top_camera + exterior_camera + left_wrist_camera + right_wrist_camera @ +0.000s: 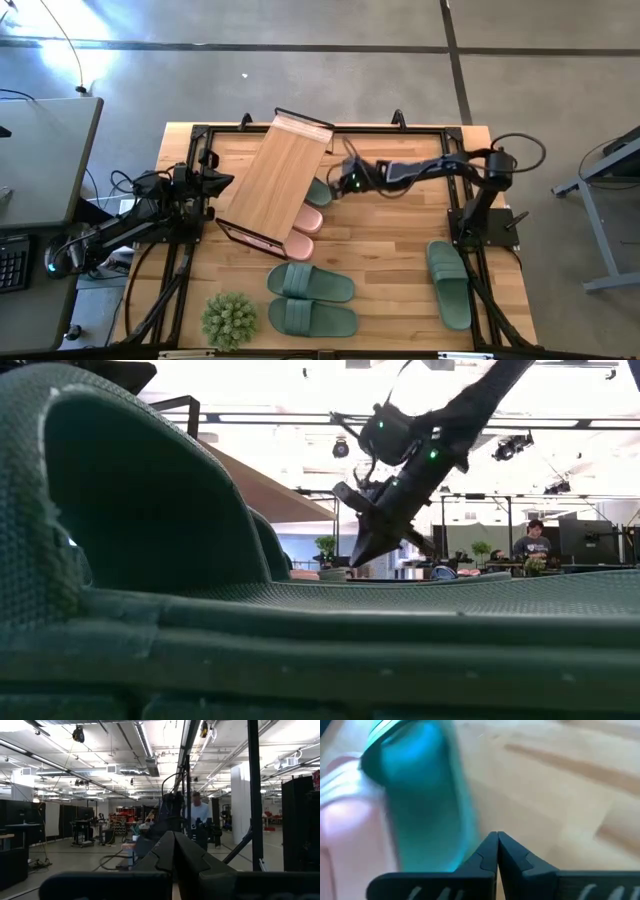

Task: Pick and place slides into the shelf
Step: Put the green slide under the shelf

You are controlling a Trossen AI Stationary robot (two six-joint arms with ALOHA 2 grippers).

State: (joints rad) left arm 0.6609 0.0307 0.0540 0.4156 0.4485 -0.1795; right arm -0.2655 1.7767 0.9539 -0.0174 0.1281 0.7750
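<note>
The shelf (275,180) stands askew on the table, its light wooden board slanting from far right to near left. A green slide (320,192) and two pink slides (307,219) (300,246) stick out from under its right side. My right gripper (333,186) is shut just to the right of that green slide (420,795), above the table, with nothing between its fingers. In the low view the right gripper (372,555) points down at a slant. My left gripper (174,837) waits shut at the table's left, beside the shelf, pointing up into the room.
A green pair (310,283) (312,318) lies near the front edge, and one of these slides (300,630) fills the low view. Another green slide (448,282) lies at the right by the arm's base. A spiky plant ball (230,320) sits at the front left. Bare table (390,235) shows between.
</note>
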